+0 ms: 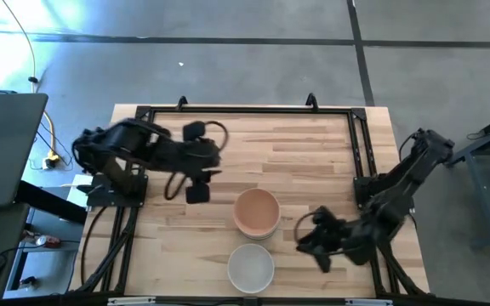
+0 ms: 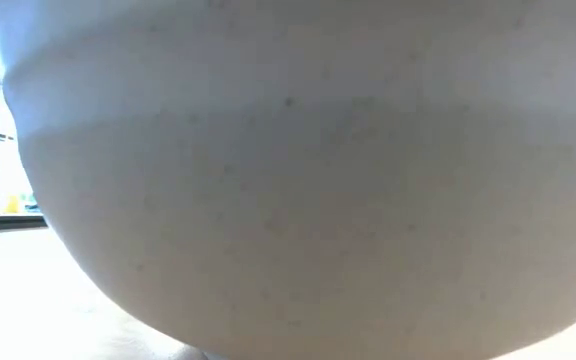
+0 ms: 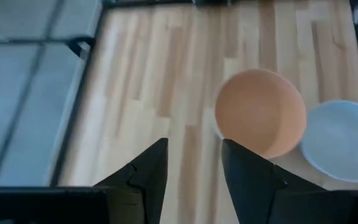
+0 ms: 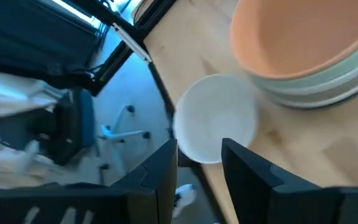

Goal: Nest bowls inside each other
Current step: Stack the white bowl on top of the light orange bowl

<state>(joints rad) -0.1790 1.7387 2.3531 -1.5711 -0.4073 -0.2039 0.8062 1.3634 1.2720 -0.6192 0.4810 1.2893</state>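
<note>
A stack of nested bowls (image 1: pixel 256 212) stands mid-table with the peach-orange bowl (image 4: pixel 303 43) on top; pale green and white rims (image 4: pixel 316 87) show under it. A single white bowl (image 1: pixel 251 266) rests on its base near the table's near edge and fills the low view (image 2: pixel 298 170). My left gripper (image 1: pixel 197 189) hovers open to the left of the stack; its wrist view shows the peach bowl (image 3: pixel 261 121) and the white bowl (image 3: pixel 344 140) ahead. My right gripper (image 1: pixel 306 240) is open, to the right of both, facing the white bowl (image 4: pixel 216 127). The other bowls are hidden.
A black frame rail (image 1: pixel 360 144) runs along the table's edges. Bare wood (image 1: pixel 287 153) lies between the stack and the far edge. Beyond the table's left side stand a large dark panel and cables (image 1: pixel 49 144).
</note>
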